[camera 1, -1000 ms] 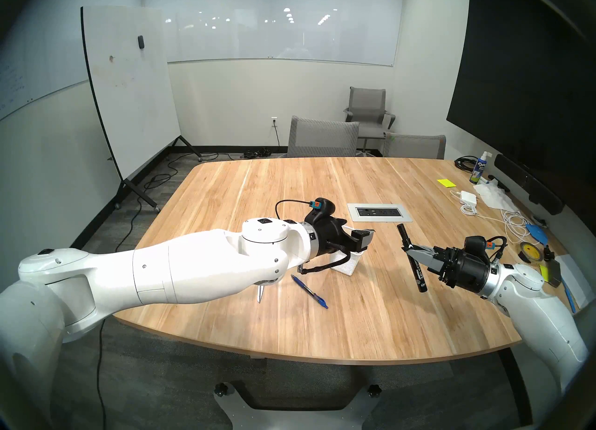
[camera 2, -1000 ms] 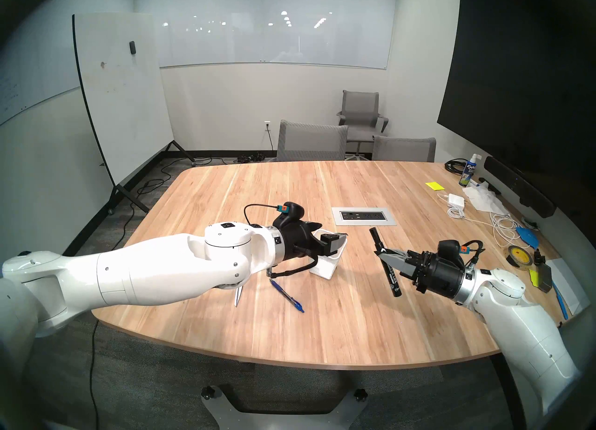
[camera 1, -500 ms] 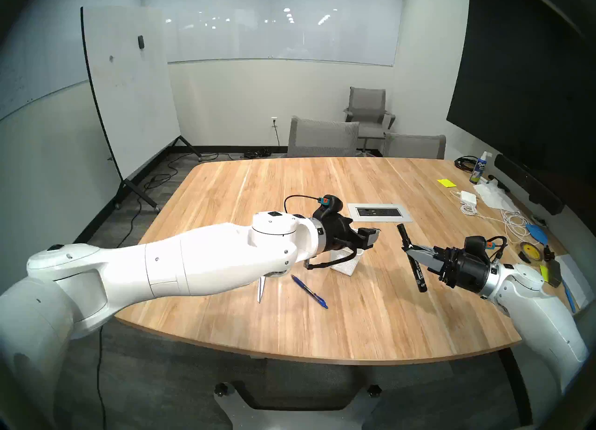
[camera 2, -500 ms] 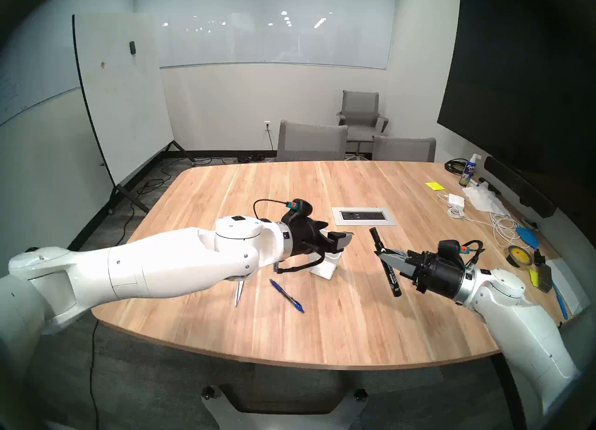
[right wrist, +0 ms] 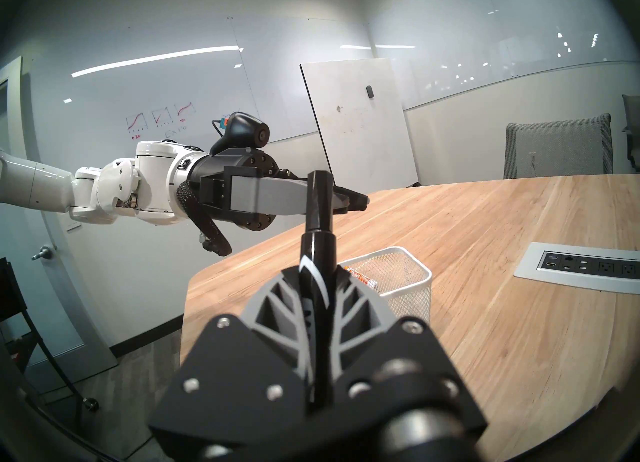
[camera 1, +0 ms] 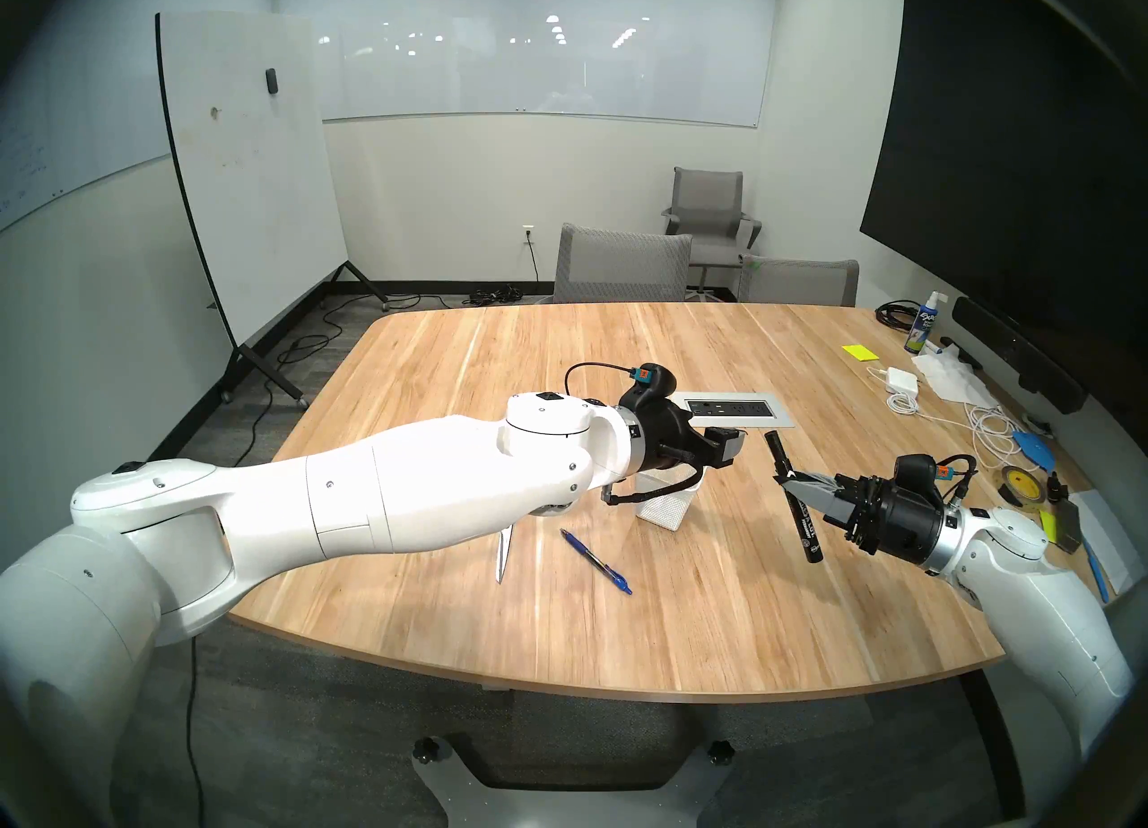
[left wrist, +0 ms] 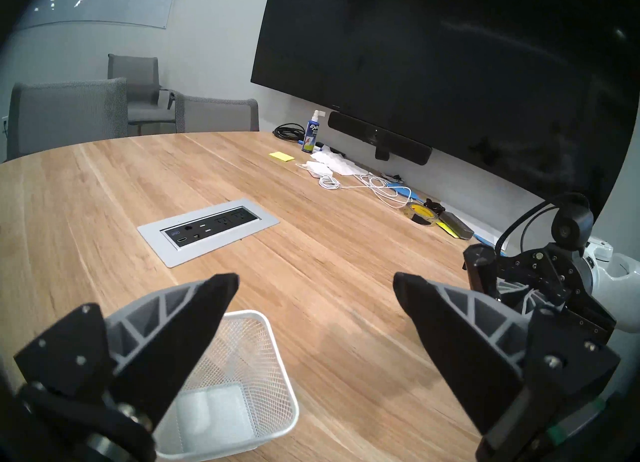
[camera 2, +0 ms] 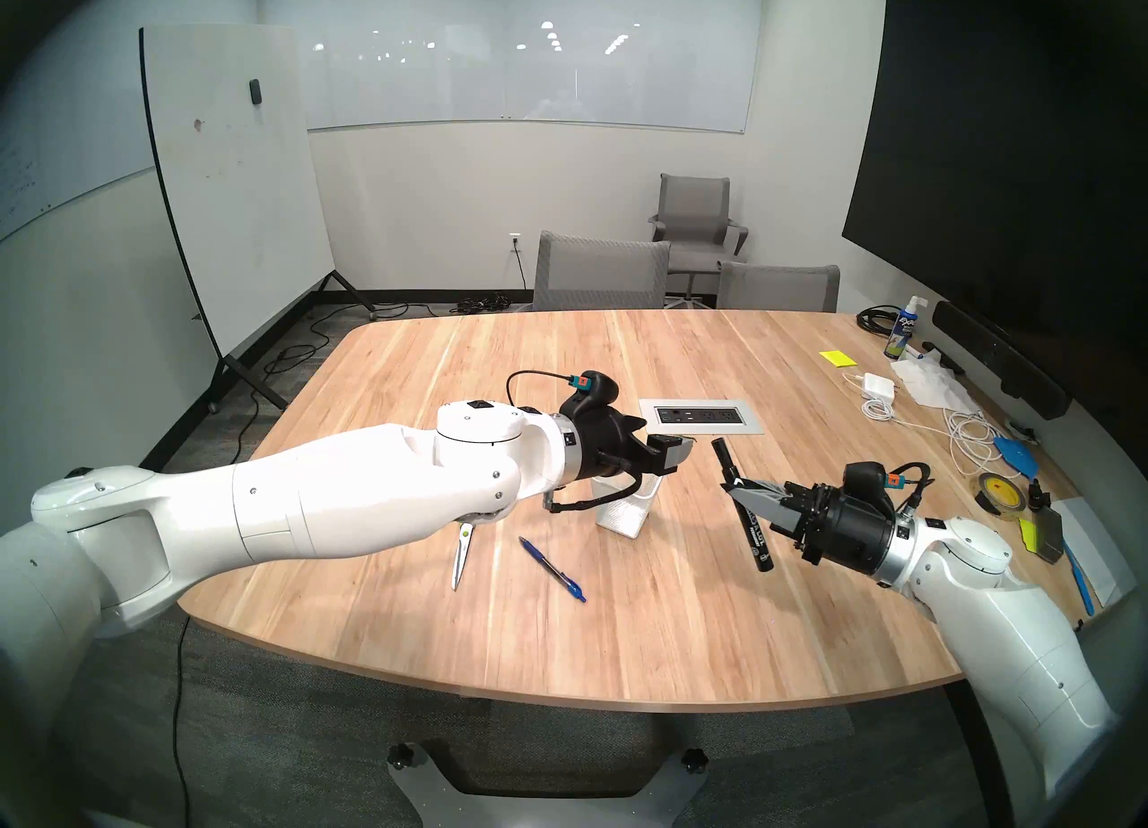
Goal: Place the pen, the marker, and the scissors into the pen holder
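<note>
Marker held aloft on the right, left hand spread above the holder.

The left arm hides the scissors' (camera 2: 460,556) handles and the holder's (camera 2: 623,513) rim; its hand (left wrist: 316,286) hangs released, empty. The right hand (camera 1: 784,480) is clenched on the marker (camera 1: 797,500), clear of the worktop (camera 1: 714,615). The pen (camera 1: 595,561) lies near the front edge, bare wood around it. Clutter lines the right side beneath a dark screen (camera 1: 1019,143).

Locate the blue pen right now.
Head views: the blue pen lies flat on the table near its front edge, between the scissors and the white mesh pen holder.
</note>
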Controlling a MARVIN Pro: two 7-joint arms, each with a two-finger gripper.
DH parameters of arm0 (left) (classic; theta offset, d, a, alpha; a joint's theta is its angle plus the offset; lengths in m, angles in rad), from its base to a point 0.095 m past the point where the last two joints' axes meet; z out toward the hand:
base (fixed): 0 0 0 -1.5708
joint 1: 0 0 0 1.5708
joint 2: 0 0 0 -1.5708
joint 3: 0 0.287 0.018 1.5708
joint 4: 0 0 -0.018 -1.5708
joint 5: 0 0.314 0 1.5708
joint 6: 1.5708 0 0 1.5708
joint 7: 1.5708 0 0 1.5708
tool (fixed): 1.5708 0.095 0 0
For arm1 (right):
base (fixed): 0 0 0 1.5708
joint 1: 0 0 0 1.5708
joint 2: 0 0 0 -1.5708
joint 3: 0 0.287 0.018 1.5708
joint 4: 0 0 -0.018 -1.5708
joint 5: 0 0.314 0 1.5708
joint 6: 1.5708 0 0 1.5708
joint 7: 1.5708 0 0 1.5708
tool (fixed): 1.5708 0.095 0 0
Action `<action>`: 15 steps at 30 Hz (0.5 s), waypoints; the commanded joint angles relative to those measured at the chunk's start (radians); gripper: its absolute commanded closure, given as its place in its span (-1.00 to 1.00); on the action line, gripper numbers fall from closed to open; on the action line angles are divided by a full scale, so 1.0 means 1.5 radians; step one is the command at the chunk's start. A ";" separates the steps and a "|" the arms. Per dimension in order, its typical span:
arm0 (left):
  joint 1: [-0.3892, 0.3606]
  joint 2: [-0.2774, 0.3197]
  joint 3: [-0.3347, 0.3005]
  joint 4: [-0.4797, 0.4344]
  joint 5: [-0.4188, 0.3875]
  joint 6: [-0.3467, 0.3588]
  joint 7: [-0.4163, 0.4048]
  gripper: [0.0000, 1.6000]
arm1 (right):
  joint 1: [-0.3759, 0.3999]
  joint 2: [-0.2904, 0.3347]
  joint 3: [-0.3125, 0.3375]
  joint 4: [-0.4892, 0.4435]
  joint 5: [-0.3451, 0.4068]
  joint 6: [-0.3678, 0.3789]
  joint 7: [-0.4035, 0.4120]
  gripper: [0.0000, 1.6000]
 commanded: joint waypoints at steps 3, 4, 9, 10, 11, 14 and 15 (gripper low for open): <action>-0.017 -0.028 -0.013 -0.002 -0.001 -0.003 0.000 -1.00 | 0.006 0.001 0.007 -0.008 0.004 -0.001 -0.001 1.00; -0.017 -0.028 -0.013 -0.002 -0.001 -0.003 0.000 -1.00 | 0.006 0.001 0.007 -0.008 0.004 -0.001 -0.002 1.00; -0.016 -0.030 -0.013 -0.001 -0.003 -0.006 -0.001 -1.00 | 0.006 0.001 0.007 -0.008 0.004 -0.001 -0.002 1.00; -0.016 -0.030 -0.013 -0.001 -0.003 -0.006 -0.001 -1.00 | 0.006 0.001 0.007 -0.008 0.004 -0.001 -0.002 1.00; -0.016 -0.030 -0.013 -0.001 -0.003 -0.006 -0.001 -1.00 | 0.006 0.001 0.007 -0.008 0.004 -0.001 -0.002 1.00; -0.015 -0.030 -0.013 0.000 -0.004 -0.007 -0.002 -1.00 | 0.006 0.001 0.007 -0.008 0.004 -0.001 -0.002 1.00; -0.015 -0.030 -0.013 0.000 -0.004 -0.008 -0.001 -1.00 | 0.006 0.001 0.007 -0.008 0.004 -0.001 -0.002 1.00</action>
